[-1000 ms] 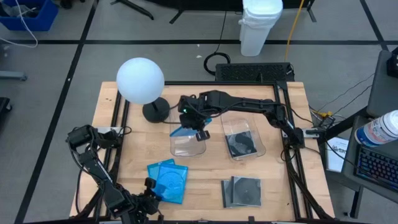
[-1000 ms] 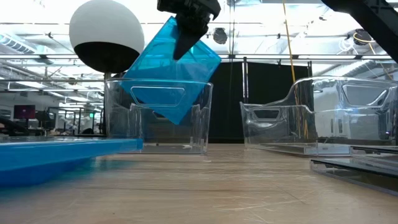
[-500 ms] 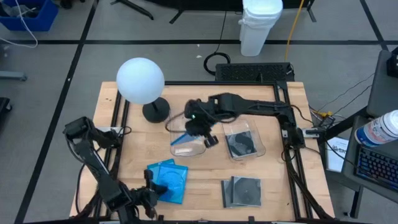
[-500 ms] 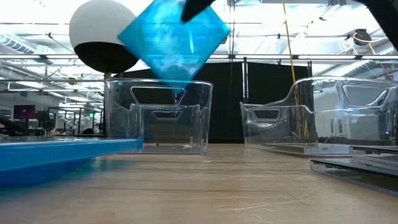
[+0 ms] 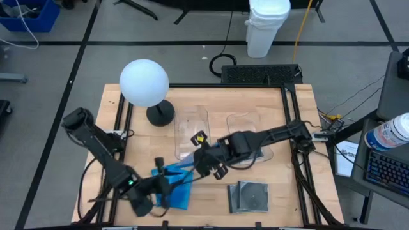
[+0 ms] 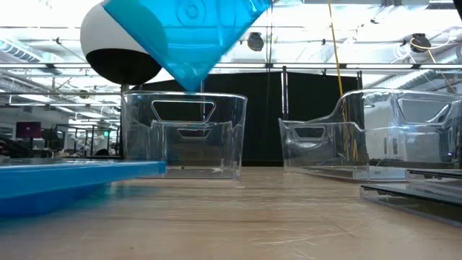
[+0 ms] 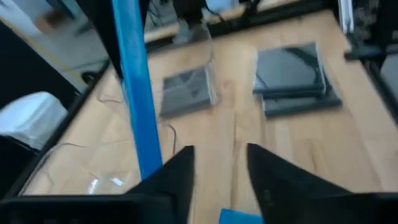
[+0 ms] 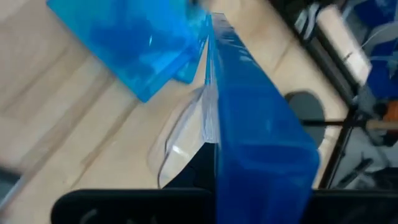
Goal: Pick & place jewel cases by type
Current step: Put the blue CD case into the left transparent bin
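Two dark jointed arms, black cables, yellow tag (image 5: 200, 137)

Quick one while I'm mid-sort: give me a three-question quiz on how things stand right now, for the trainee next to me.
1. Multiple choice: what is the right gripper holding?
A. a dark case
B. a blue case
C. nothing

2. True or false: a dark case lies inside one bin.

3. Fill in: the left gripper, fingers apart, is high above the flat stack of ___ cases near the table's front.

Key: 1 B, it is lifted clear of the table. 2 true. 3 blue.
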`<state>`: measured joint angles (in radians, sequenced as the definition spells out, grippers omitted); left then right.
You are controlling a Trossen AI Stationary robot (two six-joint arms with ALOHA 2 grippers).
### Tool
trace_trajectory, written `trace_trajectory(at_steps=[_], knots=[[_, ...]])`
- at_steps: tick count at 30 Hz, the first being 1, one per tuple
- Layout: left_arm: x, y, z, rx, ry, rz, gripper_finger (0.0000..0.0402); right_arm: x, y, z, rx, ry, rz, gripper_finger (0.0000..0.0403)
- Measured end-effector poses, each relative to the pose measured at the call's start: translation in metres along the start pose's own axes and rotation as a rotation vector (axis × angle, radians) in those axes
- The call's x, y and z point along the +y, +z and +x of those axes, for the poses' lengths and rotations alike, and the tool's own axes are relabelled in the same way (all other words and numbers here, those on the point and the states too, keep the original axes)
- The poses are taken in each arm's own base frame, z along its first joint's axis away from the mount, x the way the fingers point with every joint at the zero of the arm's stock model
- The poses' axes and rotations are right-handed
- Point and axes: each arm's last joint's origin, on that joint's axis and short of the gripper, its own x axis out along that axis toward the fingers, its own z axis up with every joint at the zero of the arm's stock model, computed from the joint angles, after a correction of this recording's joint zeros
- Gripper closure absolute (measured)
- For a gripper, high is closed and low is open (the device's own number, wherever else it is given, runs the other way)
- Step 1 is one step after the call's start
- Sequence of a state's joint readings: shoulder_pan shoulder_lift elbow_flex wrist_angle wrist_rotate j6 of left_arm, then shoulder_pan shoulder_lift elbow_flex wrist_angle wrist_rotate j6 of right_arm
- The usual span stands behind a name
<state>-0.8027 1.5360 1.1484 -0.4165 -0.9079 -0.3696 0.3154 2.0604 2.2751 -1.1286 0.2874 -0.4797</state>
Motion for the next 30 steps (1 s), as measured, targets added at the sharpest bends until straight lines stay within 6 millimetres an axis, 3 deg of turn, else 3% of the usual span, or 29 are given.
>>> trace_trajectory(at_steps=[6,10,21,30], knots=[[0.003,0.000,0.005,0.024,-0.020,0.043,0.0128,0.007,0.000,0.003,0.016,0.010,0.056,0.0391],[0.002,0.000,0.004,0.029,-0.038,0.056,0.0087,0.008,0.000,0.003,0.024,0.013,0.082,0.0391],[-0.009,0.011,-0.020,-0.049,-0.011,0.231,0.0078,0.017,-0.010,0.022,0.102,0.042,0.101,0.0390],[-0.001,0.005,-0.009,0.002,0.020,0.154,0.0078,0.027,-0.008,0.026,0.109,0.037,0.092,0.0390]])
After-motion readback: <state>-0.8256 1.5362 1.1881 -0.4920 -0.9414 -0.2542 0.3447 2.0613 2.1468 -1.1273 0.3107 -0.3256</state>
